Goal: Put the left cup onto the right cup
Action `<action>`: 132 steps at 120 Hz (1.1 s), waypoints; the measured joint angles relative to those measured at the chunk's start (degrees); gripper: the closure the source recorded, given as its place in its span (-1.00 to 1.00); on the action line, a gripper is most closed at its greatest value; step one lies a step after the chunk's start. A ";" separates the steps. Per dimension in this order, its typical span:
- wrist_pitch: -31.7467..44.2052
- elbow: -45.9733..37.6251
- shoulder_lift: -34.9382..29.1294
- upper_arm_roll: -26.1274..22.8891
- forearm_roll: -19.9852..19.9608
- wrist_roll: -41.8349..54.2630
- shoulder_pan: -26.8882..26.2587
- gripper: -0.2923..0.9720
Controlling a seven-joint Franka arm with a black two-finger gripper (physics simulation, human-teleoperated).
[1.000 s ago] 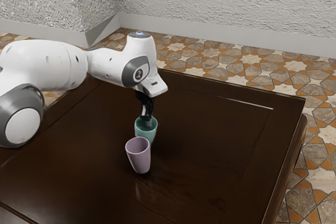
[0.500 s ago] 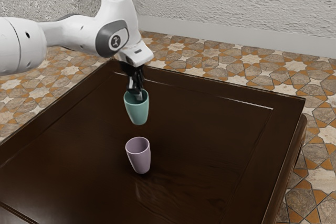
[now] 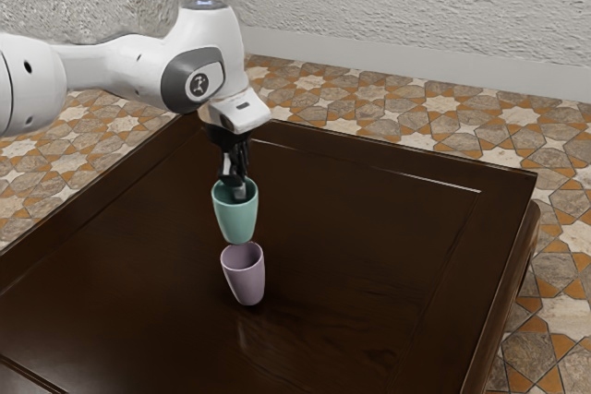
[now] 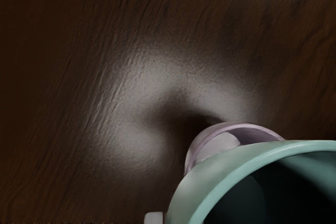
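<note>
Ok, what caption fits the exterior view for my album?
Gripper holds the green cup right over the purple cup on the table.

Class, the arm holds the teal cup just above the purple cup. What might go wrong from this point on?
The teal cup hangs with its base near the rim of the purple cup; lowered off-centre, it may catch that rim and tip the purple cup.
The gripper pinches only one side of the teal cup's wall, so the cup might swing or slip on contact.
The purple cup stands loose on the table, so a push could slide it.
</note>
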 joint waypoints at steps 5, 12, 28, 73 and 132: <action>-0.06 -0.28 0.00 0.00 0.00 -0.31 -0.28 0.70; -0.16 -0.73 -0.03 -0.01 0.01 -0.79 -0.57 0.70; -0.32 -1.23 0.00 -0.01 0.02 -1.79 -1.28 0.70; -0.01 -2.63 1.50 0.00 0.04 -3.97 -1.48 0.70; 0.84 -4.32 3.86 0.01 -0.16 -5.47 -0.82 0.60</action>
